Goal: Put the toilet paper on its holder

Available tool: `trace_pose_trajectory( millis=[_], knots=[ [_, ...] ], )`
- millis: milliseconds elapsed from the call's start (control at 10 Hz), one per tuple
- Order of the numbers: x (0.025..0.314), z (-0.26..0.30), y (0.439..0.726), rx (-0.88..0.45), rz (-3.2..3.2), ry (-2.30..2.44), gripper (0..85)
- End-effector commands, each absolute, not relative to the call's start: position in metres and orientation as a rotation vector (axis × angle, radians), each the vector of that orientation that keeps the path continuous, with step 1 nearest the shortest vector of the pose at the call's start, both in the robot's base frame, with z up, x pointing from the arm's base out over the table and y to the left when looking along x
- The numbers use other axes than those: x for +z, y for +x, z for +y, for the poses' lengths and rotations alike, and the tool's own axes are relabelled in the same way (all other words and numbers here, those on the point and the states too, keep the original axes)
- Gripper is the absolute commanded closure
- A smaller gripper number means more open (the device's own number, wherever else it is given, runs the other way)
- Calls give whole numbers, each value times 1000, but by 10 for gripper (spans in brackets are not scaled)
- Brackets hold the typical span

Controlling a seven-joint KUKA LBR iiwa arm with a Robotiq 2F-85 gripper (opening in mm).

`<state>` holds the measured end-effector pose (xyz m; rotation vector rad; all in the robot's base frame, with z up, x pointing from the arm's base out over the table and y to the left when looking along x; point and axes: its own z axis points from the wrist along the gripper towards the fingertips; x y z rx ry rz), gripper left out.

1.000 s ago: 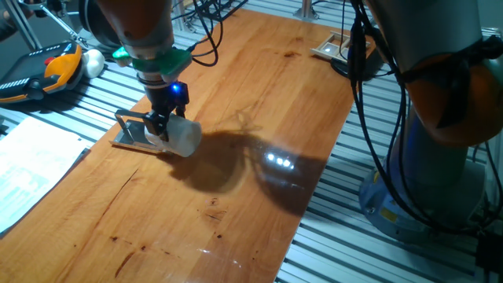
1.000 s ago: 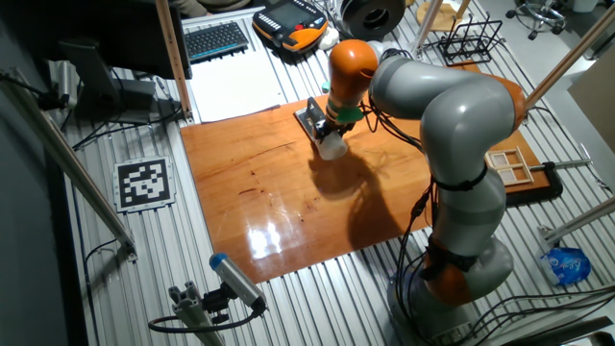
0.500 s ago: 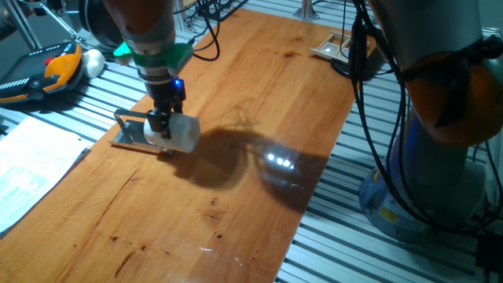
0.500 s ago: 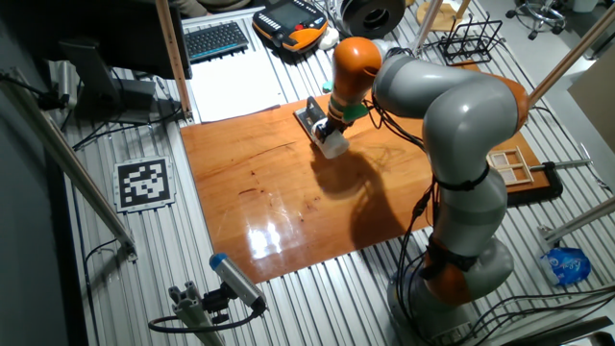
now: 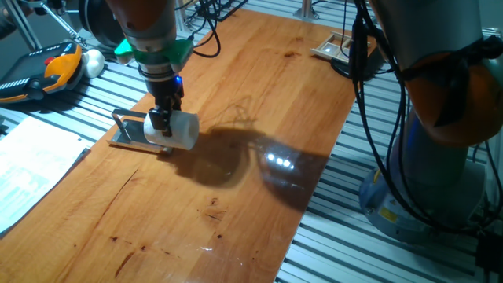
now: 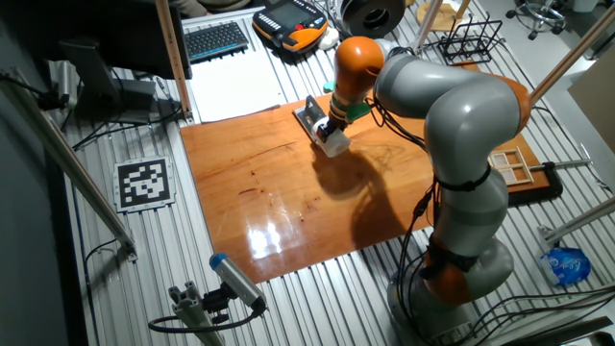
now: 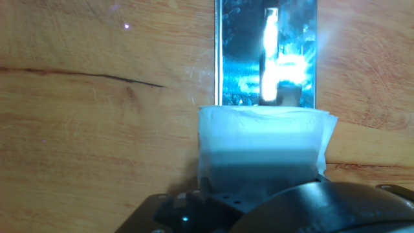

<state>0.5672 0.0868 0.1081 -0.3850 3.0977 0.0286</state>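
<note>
Both fixed views show the grey KUKA arm (image 6: 461, 115) reaching across the wooden table (image 5: 259, 102) toward the middle of its far edge, where the task's things sit. Beyond the table edge lie a white sheet of paper (image 5: 31, 169), a black keyboard (image 6: 216, 38) and an orange-and-black pendant (image 5: 47, 71) with a small white ball (image 5: 93, 61) beside it. The holder (image 5: 126, 134), a shiny metal plate with a thin raised bar, lies flat near the middle of the table's far edge. The toilet paper (image 5: 181, 131) is held on its side in the air over the plate's end, overlapping it. The gripper (image 5: 161, 130) is clamped on the roll's end. Hand view: the roll (image 7: 262, 145) fills the lower middle, with the plate (image 7: 265, 52) glaring just beyond it.
</note>
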Motion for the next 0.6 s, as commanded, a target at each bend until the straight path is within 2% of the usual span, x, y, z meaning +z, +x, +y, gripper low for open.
trace_pose_trajectory(
  millis=[0, 500],
  knots=[
    [107, 85, 568, 25, 3096, -390, 340],
    [105, 73, 577, 43, 3100, -397, 340]
  ],
)
